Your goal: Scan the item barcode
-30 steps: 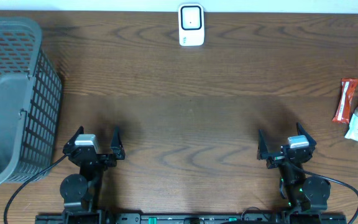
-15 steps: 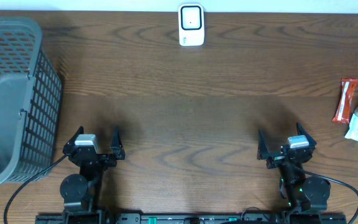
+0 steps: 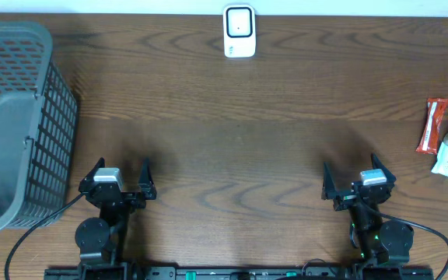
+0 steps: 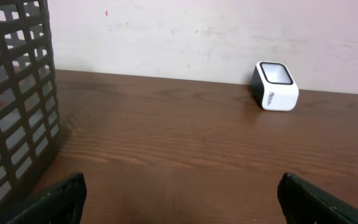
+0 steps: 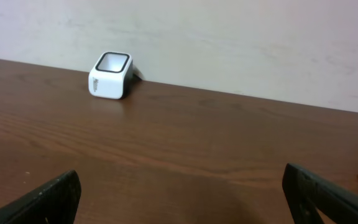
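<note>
Red snack bar (image 3: 434,124) lies at far right, well apart from the white scanner (image 3: 239,31). Left gripper (image 3: 121,173) and right gripper (image 3: 352,175) are open, empty. Right one should grasp the bar by its edges, barcode uncovered.

Overhead looks straight down at the table (image 3: 271,140); both low wrist views share the far scanner (image 3: 239,31).
</note>
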